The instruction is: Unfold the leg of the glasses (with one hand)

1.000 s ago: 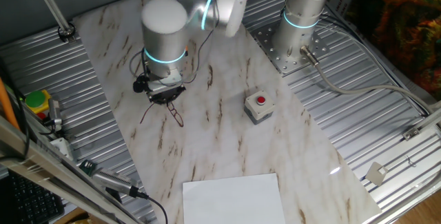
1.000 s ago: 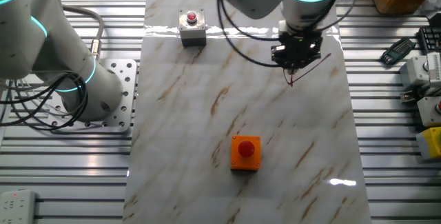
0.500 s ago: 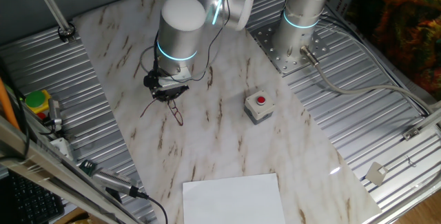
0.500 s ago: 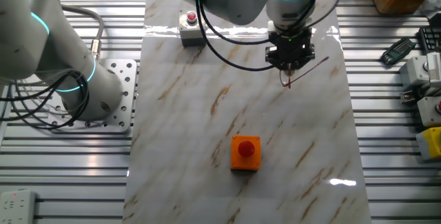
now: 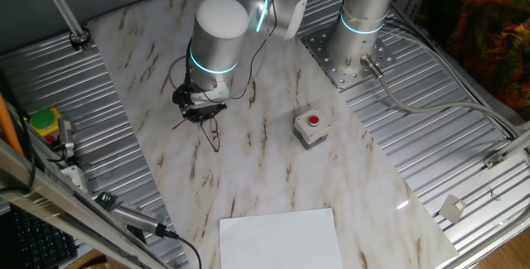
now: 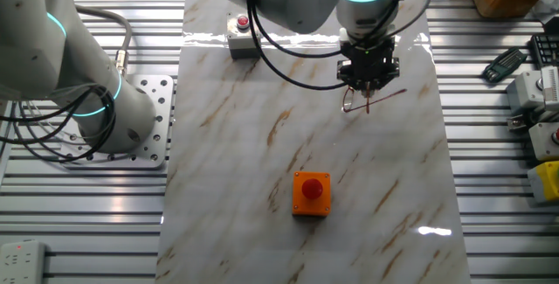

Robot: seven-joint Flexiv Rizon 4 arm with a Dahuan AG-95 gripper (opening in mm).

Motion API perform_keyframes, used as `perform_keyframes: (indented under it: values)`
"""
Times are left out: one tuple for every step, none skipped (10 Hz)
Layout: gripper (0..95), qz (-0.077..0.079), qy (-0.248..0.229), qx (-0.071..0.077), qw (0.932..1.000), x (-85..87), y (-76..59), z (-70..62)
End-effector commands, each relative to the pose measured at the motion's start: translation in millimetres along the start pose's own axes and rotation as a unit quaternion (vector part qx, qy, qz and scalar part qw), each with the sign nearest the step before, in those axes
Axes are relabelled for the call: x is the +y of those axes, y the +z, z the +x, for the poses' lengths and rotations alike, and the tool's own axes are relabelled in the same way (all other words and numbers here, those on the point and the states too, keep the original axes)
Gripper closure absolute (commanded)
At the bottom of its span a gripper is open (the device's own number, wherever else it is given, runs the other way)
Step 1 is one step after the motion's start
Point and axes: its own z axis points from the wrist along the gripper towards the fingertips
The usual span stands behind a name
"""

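**Leg swung partway, glasses in the pincer**

Start at the left of the other fixed view: the arm's base sits on the ribbed metal, well apart from the action. Moving right along the marble worktop (image 6: 262, 144), you pass the grey red-button box (image 6: 243, 35) near the far edge and the orange box (image 6: 311, 193) nearer the front. Neither touches anything you are handling.

Further right you reach the pincer (image 6: 368, 81), pointing down at the worktop. The glasses (image 6: 362, 100) hang from its tips, thin and reddish-brown against the veined stone. You can make out a lens loop to the left of the tips and 1 slim leg running out to the right and slightly upward. In the one fixed view the pincer (image 5: 199, 113) holds the same wire shape (image 5: 207, 132), with 1 leg pointing away to the left and the frame trailing toward the front.

The tips are closed together, pinching the wire.

As a judgement, the leg looks angled away from the frame, so the unfolding seems well under way. What is left is likely finishing the swing to full spread, then lifting clear without dragging the light frame.
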Motion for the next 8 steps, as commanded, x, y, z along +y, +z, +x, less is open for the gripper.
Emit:
perform_keyframes:
  values:
    - [95.0, 0.003, -0.001, 0.000, 1.0000, 0.3, -0.5, -1.2]
    - [95.0, 0.012, -0.003, 0.001, 0.9999, 0.2, -0.5, -1.2]
    - [95.0, 0.015, -0.007, 0.004, 0.9999, 0.2, -0.7, -1.3]
    - [95.0, 0.020, -0.013, 0.006, 0.9997, -0.2, -1.4, -1.5]
    - [95.0, 0.022, -0.014, 0.007, 0.9996, 0.0, -2.6, -1.9]
    - [95.0, 0.023, -0.015, 0.007, 0.9996, -0.1, -3.4, -2.1]
    - [95.0, 0.024, -0.019, 0.008, 0.9995, -0.3, -3.9, -2.3]
    - [95.0, 0.025, -0.024, 0.010, 0.9993, -0.8, -4.3, -2.5]
